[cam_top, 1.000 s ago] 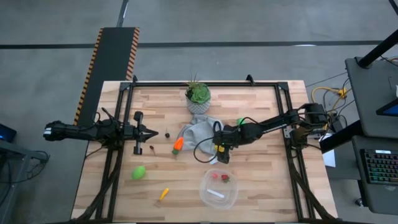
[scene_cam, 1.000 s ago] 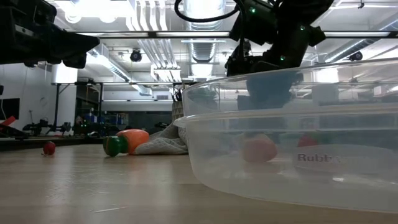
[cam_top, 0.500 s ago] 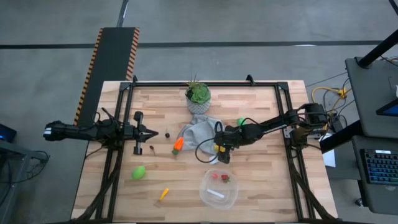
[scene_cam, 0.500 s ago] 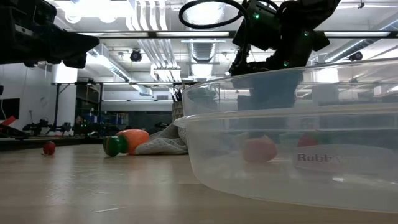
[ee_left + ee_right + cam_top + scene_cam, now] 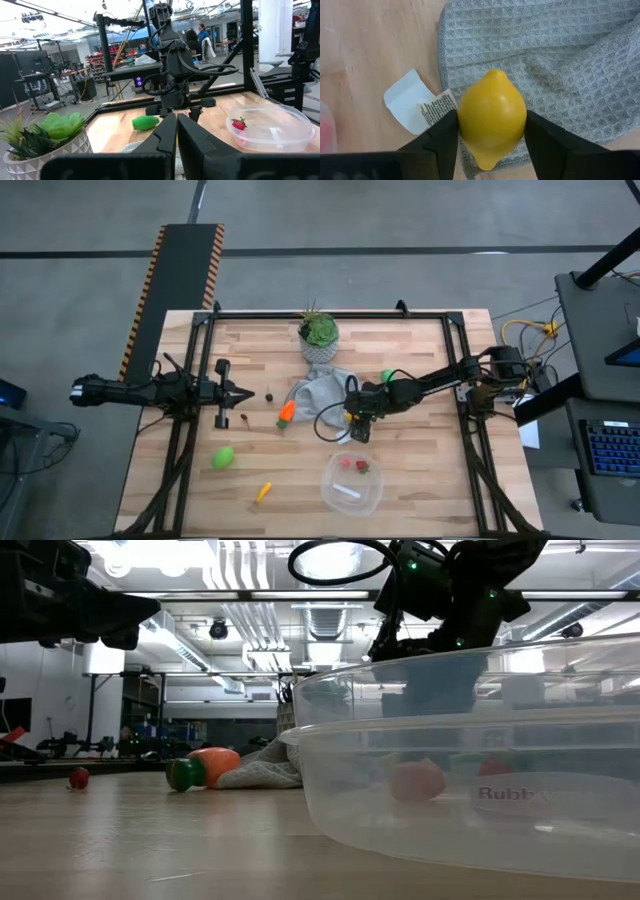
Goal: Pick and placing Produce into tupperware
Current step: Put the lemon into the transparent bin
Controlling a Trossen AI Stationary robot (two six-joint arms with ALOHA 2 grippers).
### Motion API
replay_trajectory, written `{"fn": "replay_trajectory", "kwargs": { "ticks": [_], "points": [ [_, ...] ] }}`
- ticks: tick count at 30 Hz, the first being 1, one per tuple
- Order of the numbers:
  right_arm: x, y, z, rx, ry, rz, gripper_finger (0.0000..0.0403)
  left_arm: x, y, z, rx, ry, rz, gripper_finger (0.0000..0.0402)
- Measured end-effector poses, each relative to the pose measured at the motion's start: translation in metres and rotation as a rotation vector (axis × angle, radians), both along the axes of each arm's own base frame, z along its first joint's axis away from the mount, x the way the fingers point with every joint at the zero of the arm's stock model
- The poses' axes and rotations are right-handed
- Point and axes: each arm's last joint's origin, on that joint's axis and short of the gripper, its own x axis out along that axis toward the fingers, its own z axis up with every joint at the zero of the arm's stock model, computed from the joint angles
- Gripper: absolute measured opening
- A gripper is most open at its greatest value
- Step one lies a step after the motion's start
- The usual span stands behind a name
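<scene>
Right now my right gripper is down over the grey cloth near mid-table, fingers pressed against both sides of the yellow lemon, so clamped on it; lemon sits at the cloth's edge, next to the cloth's white tag. High view puts that gripper just beyond the tupperware, which stands at the near edge and holds strawberries plus a white label. My left gripper waits over the left side of the table, fingers together, nothing in them. Rest of the produce is on bare wood: carrot touching the cloth's left edge, green oval near left, small orange-yellow piece near front edge, another green piece by my right arm, tiny dark berries close to the left gripper. Potted plant stands at the far edge, behind the cloth. Low view shows the tupperware wall up close, carrot and a red berry beyond.
</scene>
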Motion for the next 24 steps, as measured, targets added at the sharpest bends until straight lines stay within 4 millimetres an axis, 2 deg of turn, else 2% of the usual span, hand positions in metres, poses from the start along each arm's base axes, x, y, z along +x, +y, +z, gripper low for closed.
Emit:
{"fn": "replay_trajectory", "kwargs": {
  "ticks": [8, 16, 19, 24],
  "points": [
    [0.002, 0.000, 0.003, -0.002, -0.007, 0.006, 0.0182, 0.000, 0.000, 0.000, 0.000, 0.000, -0.001, 0.0000],
    [0.016, 0.004, 0.029, -0.008, -0.014, 0.051, 0.0181, 0.000, 0.000, 0.000, 0.000, 0.000, -0.002, 0.0000],
    [0.022, 0.013, 0.044, -0.016, -0.013, 0.083, 0.0181, 0.000, 0.000, 0.000, 0.000, 0.000, -0.002, 0.0000],
    [0.032, 0.044, 0.077, -0.022, -0.090, 0.159, 0.0181, 0.000, 0.000, 0.000, 0.000, 0.000, -0.002, 0.0000]
  ]
}}
